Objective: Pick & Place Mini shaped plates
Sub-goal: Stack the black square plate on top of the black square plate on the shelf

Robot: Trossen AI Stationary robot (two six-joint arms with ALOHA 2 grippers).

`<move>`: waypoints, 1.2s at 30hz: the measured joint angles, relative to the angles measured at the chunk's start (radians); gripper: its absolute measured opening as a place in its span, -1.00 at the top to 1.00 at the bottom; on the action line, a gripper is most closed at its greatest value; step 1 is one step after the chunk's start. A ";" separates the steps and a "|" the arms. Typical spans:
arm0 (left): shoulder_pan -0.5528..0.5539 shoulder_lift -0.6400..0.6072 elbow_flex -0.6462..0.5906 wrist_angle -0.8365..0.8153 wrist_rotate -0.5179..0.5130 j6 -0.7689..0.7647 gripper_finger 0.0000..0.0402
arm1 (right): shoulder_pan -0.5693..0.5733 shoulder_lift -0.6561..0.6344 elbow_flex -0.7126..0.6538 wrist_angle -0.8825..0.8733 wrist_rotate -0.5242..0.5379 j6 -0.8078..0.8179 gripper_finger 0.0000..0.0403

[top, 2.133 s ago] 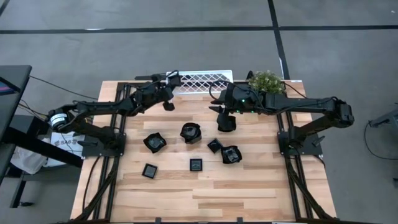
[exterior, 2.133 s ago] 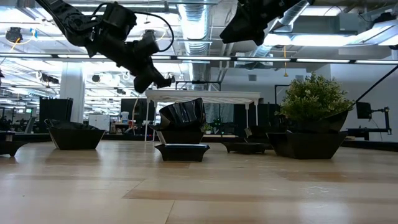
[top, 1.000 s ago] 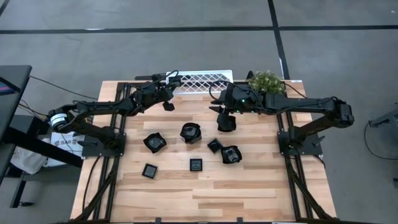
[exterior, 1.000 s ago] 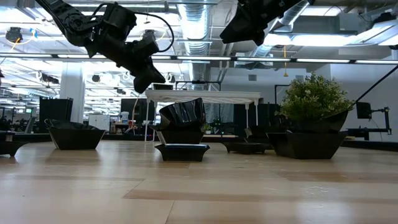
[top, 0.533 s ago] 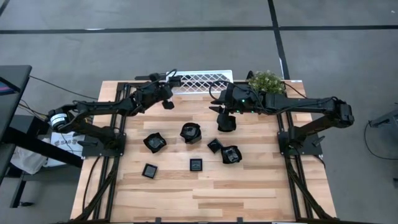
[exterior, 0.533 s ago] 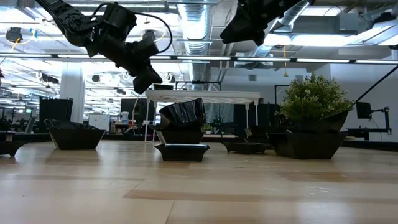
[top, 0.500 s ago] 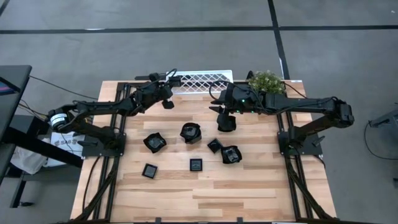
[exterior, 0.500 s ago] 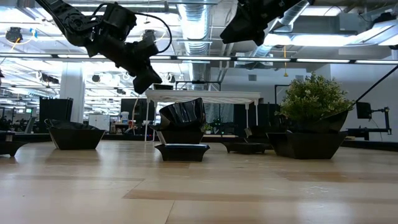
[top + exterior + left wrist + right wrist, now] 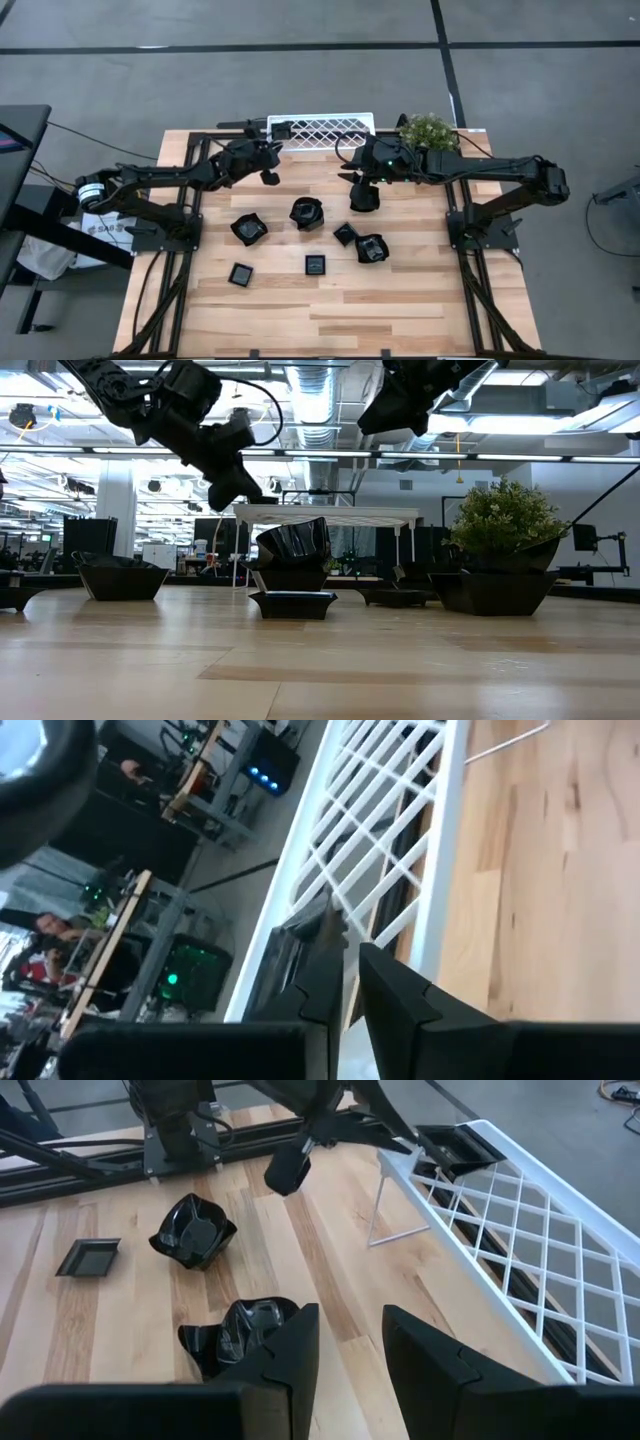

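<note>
Wooden table [image 9: 400, 300]: one plate [image 9: 279, 129] on the rack [image 9: 325, 130] at 12 o'clock, others mid-table. Left gripper [image 9: 268, 172] barely parted, empty; right gripper [image 9: 362, 198] open, empty. I'd widen left before dropping onto the nearest plate [image 9: 249, 229].

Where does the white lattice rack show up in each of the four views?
High view: white lattice rack at the table's far edge, near centre.
Low view: mid-picture, edge-on, raised on thin legs.
Left wrist view: close up, filling much of the view.
Right wrist view: on the right, beside the bare wood.
Shared landmark: the flat black plate on the rack's end, also in the right wrist view.
</note>
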 joint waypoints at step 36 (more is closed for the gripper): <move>-0.019 0.004 0.000 0.033 -0.019 0.018 0.80 | 0.000 0.000 0.000 -0.013 0.000 0.000 0.46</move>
